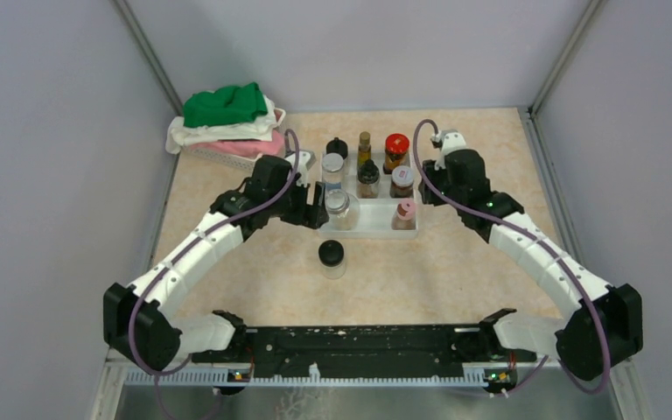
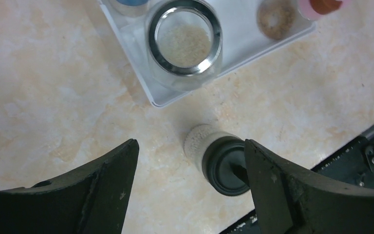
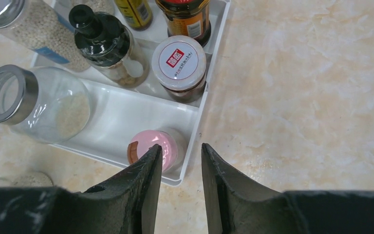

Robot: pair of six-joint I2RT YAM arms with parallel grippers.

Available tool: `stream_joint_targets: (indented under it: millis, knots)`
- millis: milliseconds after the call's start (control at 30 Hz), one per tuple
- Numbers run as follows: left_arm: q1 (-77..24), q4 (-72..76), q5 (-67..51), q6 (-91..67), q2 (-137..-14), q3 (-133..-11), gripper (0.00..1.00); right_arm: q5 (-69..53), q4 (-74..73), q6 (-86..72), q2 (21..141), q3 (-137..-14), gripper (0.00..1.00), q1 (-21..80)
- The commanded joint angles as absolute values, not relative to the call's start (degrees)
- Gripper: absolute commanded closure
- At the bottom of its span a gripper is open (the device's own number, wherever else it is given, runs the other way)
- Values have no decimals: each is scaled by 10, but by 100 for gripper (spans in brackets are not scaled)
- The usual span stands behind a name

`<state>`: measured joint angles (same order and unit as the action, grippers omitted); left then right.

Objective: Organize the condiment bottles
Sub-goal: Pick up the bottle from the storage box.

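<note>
Eight condiment bottles stand in the white stepped tray (image 1: 373, 219). At the back are a black-capped jar (image 1: 337, 147), a slim amber bottle (image 1: 364, 147) and a red-capped jar (image 1: 396, 145). In the middle are a silver-capped jar (image 1: 332, 166), a black-spouted bottle (image 1: 367, 178) and a white-red capped jar (image 1: 402, 180). In front are a silver-lidded jar (image 1: 338, 206) and a pink-capped jar (image 1: 405, 213). One black-capped jar (image 1: 332, 256) stands alone on the table. My left gripper (image 2: 190, 156) is open wide and empty above the table; this jar (image 2: 224, 163) is by its right finger. My right gripper (image 3: 181, 151) is narrowly open and empty, beside the pink-capped jar (image 3: 151, 148).
A basket with folded green, white and pink cloths (image 1: 227, 122) sits at the back left. The black rail (image 1: 359, 346) runs along the near edge. Grey walls close in the table on three sides.
</note>
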<state>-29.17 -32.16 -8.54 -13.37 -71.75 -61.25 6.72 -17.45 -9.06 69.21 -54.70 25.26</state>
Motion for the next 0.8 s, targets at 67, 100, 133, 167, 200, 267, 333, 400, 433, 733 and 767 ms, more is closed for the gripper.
stream_joint_targets:
  millis: [67,100,133,167,200,267,333,400,433,733,767]
  knots:
    - [-340,-354,-128,-153,-678,-573,13,44,-209,-116,634,-539,63,249]
    - [-352,-354,-122,-161,-673,-566,13,42,-214,-119,625,-539,63,248]
    - [-365,-353,-113,-171,-670,-558,13,39,-218,-121,619,-538,63,248]
    - [-378,-352,-102,-181,-665,-550,13,39,-222,-123,613,-539,62,249]
    - [-390,-352,-85,-191,-662,-542,13,38,-227,-125,608,-539,62,249]
    - [-409,-356,-45,-212,-658,-528,12,32,-235,-128,599,-541,60,249]
    - [-419,-359,-10,-233,-656,-513,11,25,-242,-131,593,-542,57,249]
    - [-425,-353,26,-247,-652,-497,11,17,-248,-135,589,-542,53,249]
    - [-428,-348,35,-250,-651,-490,11,13,-250,-137,586,-541,50,248]
    - [-438,-282,34,-250,-664,-452,10,1,-260,-145,569,-529,44,248]
    - [-440,-273,30,-249,-666,-450,10,2,-260,-146,568,-528,44,249]
